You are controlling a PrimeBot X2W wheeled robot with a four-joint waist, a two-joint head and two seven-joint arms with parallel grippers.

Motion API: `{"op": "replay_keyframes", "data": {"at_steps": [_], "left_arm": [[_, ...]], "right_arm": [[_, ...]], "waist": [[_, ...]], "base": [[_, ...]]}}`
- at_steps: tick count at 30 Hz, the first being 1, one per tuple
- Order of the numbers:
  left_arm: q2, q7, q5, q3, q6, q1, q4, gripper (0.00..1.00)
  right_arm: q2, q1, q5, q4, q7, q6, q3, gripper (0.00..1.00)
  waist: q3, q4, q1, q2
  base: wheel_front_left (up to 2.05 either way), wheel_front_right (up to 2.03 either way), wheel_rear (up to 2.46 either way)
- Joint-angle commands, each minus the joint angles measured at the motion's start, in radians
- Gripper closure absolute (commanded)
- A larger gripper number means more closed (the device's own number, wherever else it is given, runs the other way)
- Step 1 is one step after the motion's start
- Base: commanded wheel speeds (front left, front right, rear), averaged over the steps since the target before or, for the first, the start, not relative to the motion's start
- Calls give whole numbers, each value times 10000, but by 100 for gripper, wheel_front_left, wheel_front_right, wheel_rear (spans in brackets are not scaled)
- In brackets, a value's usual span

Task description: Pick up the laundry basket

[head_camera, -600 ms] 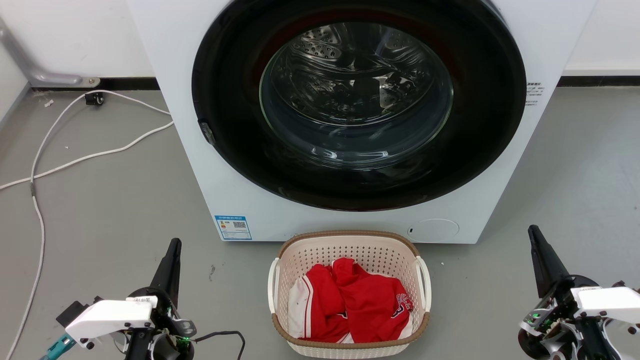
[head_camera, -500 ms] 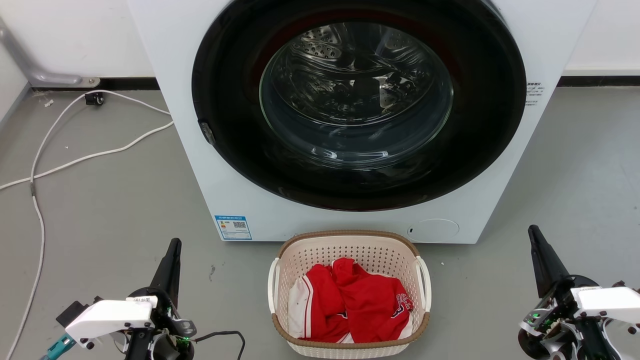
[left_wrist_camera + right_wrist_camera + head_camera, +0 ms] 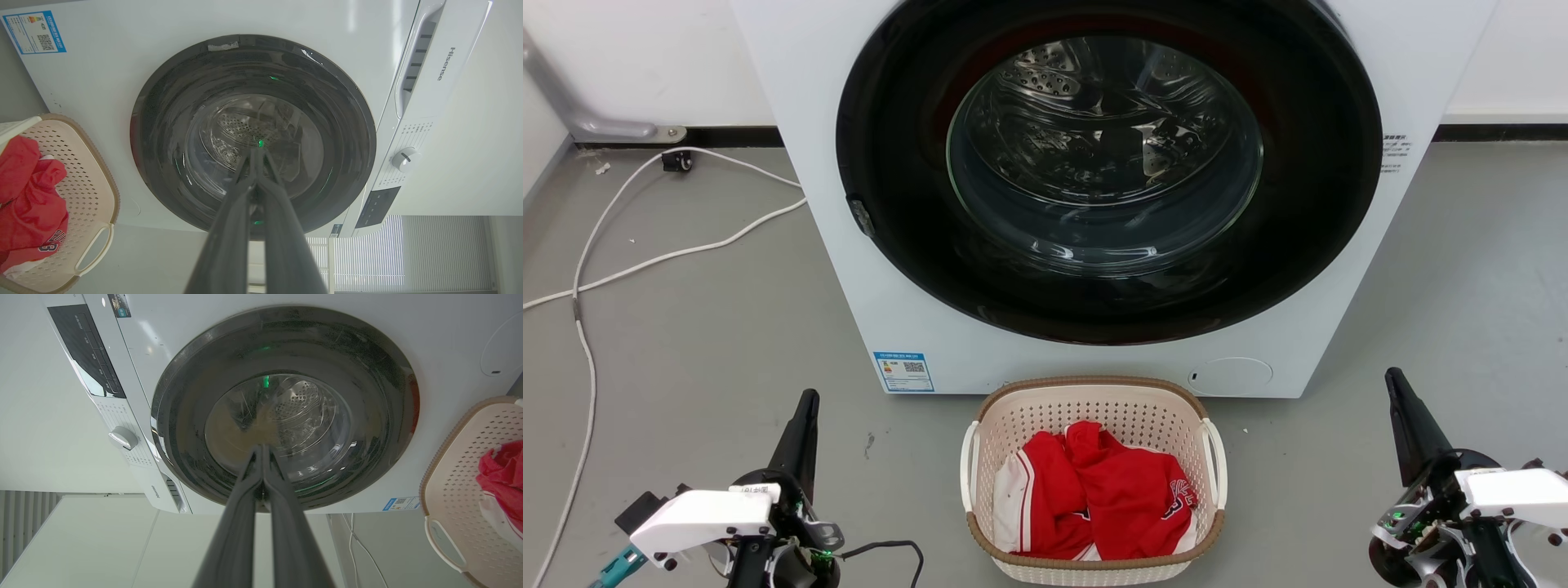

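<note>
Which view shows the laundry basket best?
Head view: the laundry basket shows its whole rim and both handles, centred. The left wrist view crops it at the left edge, the right wrist view at the right edge.

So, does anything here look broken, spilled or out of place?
Nothing looks broken or spilled. The small cream-white perforated plastic laundry basket stands upright before the white front-loading washing machine, a red garment crumpled inside. Only the loose white cables trailing across the grey floor to its left look untidy.
</note>
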Motion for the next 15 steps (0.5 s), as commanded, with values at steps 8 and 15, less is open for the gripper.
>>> {"op": "replay_keyframes", "data": {"at_steps": [8,15], "left_arm": [[-19,56,47,41,0,-108,14,100],[-26,70,62,52,0,-109,15,100]], "right_arm": [[40,-123,-48,14,40,4,-28,100],[49,-124,-63,15,48,4,-38,100]], "waist": [[0,0,0,0],[0,0,0,0]], "base": [[0,0,0],[0,0,0]]}}
